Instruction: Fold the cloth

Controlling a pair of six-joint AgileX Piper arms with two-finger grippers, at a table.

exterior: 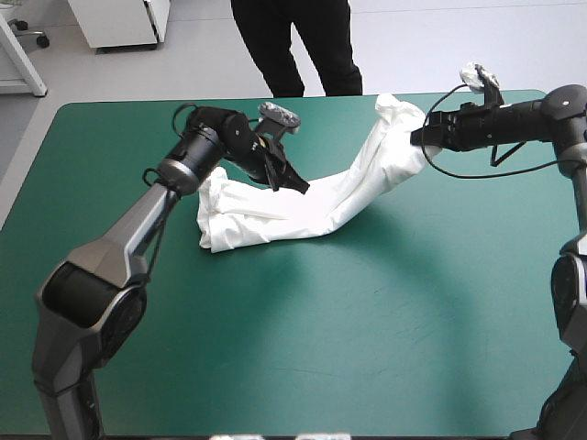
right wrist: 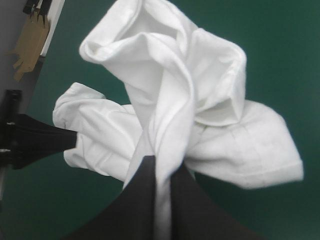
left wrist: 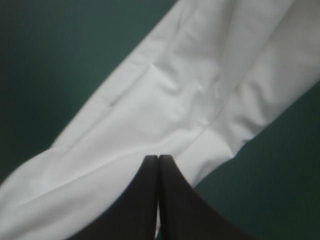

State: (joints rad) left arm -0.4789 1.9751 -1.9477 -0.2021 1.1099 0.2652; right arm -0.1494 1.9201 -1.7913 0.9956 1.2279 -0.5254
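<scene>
Stretching from one gripper to the other, the T-shirt (exterior: 353, 183) is drawn out as a long, rumpled band, and its long axis is laid along the line that joins the left gripper (exterior: 301, 186) to the right gripper (exterior: 417, 137). The right gripper is clamped on one end of the garment: in its wrist view a strip of white cloth is pinched between the black fingers (right wrist: 190, 215), and the rest is bunched in loose folds just ahead of the tips. That end is carried clear of the teal-green table (exterior: 367, 330), near its far edge. The left gripper is pressed together at the band's middle. Its fingers meet in a point and no white is seen between them, so it is judged to hold no cloth. Behind the left gripper, on the side away from the right one, the remainder is piled as a flattened heap resting on the table. The coming move is judged to depend on this span. The heaped end lies nearer the left gripper and the bunched end nearer the right, so the fold is best made by the right one carrying its end over toward the heap.
</scene>
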